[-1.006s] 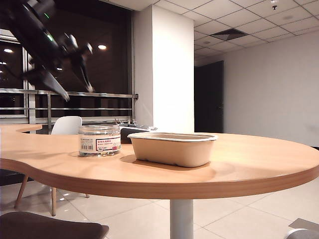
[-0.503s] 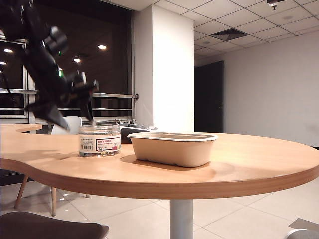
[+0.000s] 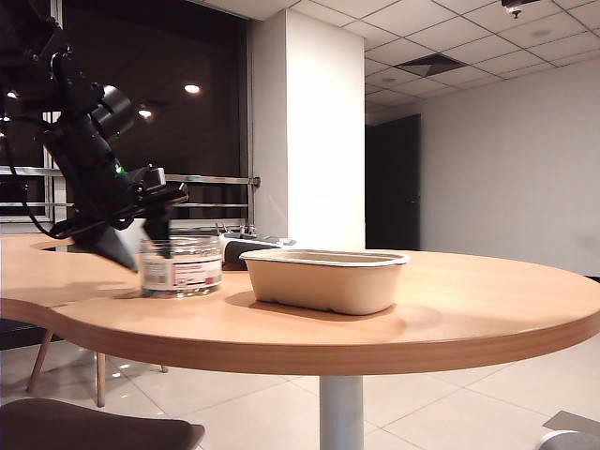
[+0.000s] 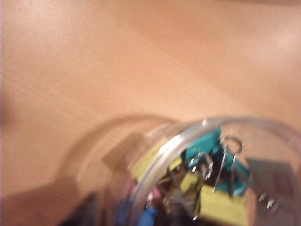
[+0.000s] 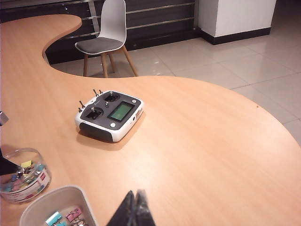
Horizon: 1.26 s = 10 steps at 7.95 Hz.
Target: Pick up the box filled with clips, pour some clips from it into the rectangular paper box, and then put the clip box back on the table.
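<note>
Between the left gripper's (image 3: 141, 246) still-parted fingers is just the side wall of the clip jar (image 3: 183, 265) on the table (image 3: 450, 309) — not yet gripped. Squeeze should be centred, level, before lifting toward the paper tray (image 3: 323, 278). Right gripper (image 5: 134, 209) is held pinched together, empty — above the table.

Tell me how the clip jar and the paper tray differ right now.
The clip jar is round and clear, so its clips show through; the paper tray is oblong, beige and opaque. The jar is smaller and carries a barcode label; the tray is wider and plain. The left pincer sits astride the jar's rim, while nothing touches the tray; the right pincer hovers shut, apart from it. Both stand upright on the table, and both hold clips.
</note>
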Tool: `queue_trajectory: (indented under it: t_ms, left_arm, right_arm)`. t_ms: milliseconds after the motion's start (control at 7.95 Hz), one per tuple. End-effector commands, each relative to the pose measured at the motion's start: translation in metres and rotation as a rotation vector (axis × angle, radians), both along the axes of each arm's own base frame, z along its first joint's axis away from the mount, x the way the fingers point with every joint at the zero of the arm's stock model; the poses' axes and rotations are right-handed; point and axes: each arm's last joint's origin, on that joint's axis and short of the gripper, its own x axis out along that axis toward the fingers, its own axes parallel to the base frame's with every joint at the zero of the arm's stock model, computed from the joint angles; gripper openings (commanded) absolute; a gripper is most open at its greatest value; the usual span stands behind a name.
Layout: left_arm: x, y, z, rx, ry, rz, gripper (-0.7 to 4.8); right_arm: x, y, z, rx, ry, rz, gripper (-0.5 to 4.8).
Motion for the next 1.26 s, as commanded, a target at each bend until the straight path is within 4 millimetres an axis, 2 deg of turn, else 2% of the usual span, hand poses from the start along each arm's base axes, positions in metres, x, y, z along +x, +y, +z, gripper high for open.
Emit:
queue_trajectory:
  t_ms: [126,377,503,629,880,1258]
  left_arm:
    - [0.0,-0.003,0.002,0.005,-0.011,-0.012,2.08]
    - [-0.002,-0.013,0.002,0.055,-0.012,-0.016,2.04]
    - [-0.003,-0.015,0.002,0.065,-0.014,-0.012,1.45]
    - [-0.003,-0.015,0.002,0.065,-0.013,-0.012,1.11]
    - [-0.003,-0.016,0.001,0.066,-0.011,-0.016,1.1]
    - [-0.007,-0.022,-0.001,0.08,0.017,-0.052,0.79]
  right_arm:
    - [-0.001,0.0,0.005,0.008,-0.022,0.006,-0.01]
    - [-0.001,0.0,0.005,0.008,-0.022,0.006,-0.01]
    - [-0.001,0.0,0.005,0.008,-0.022,0.006,-0.01]
    - [-0.001,0.0,0.005,0.008,-0.022,0.007,-0.01]
    - [-0.001,0.0,0.005,0.008,-0.022,0.006,-0.01]
    - [-0.001,0.0,0.005,0.008,-0.023,0.006,-0.01]
